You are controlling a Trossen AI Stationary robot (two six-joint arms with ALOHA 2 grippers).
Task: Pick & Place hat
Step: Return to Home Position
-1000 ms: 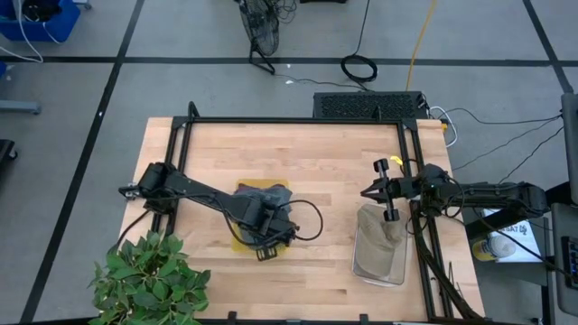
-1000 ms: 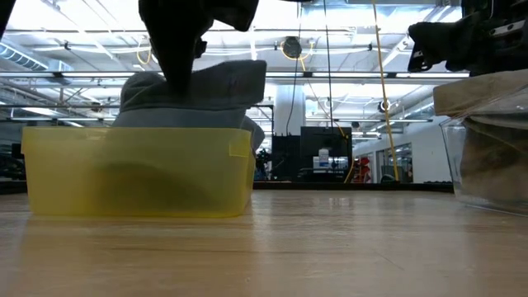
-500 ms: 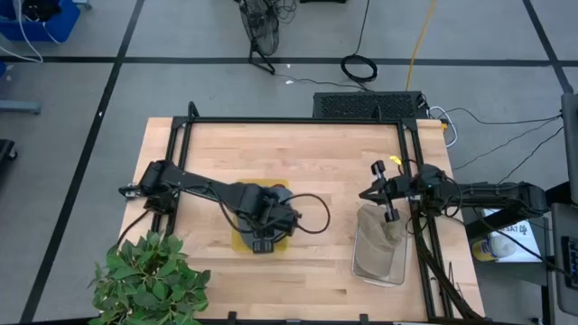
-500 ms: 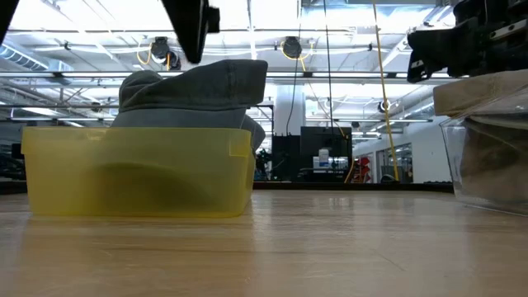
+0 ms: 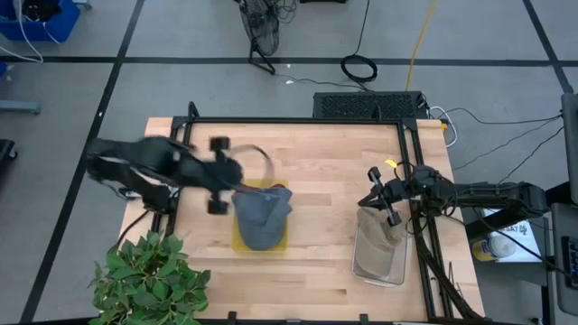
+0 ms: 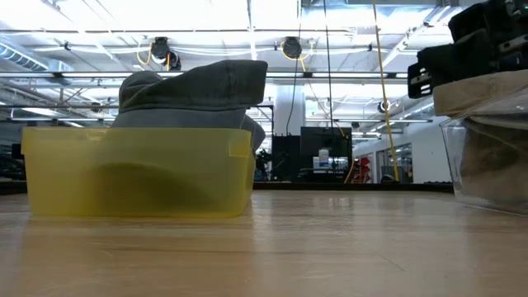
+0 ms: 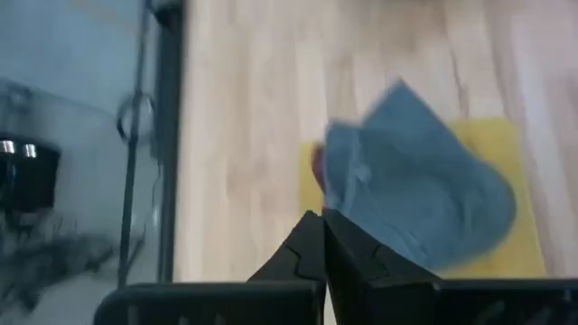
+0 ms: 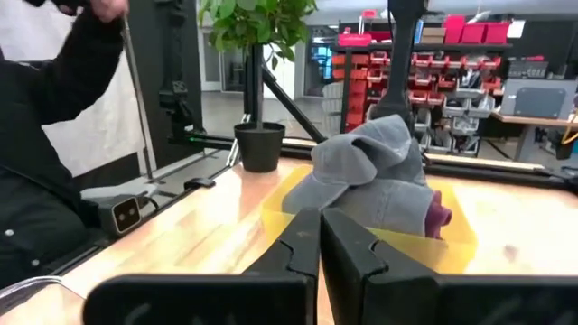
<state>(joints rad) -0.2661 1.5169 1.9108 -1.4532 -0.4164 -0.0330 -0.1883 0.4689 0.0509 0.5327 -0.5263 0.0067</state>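
Observation:
A grey-blue hat (image 5: pixel 262 215) lies in a yellow tray (image 5: pixel 238 242) at the middle of the table; its top stands above the tray's rim (image 6: pixel 194 92). My left gripper (image 5: pixel 230 176) hangs shut above the table, left of the tray, and touches nothing. In the left wrist view its shut fingers (image 7: pixel 322 246) point down past the hat (image 7: pixel 415 194). My right gripper (image 5: pixel 365 199) is shut and waits at the right edge, over a clear container (image 5: pixel 379 266) that holds a tan hat (image 5: pixel 377 236).
A potted plant (image 5: pixel 149 275) stands at the near left corner. A black frame (image 5: pixel 298 120) runs along the table's far and side edges. The right wrist view shows a person in dark clothes (image 8: pixel 36 181) beyond the table's left edge. Bare wood lies between tray and container.
My left gripper has risen away from the hat in the tray and swung up and back toward the table's left edge, rolling as it went. The hat stays where it was in the yellow tray.

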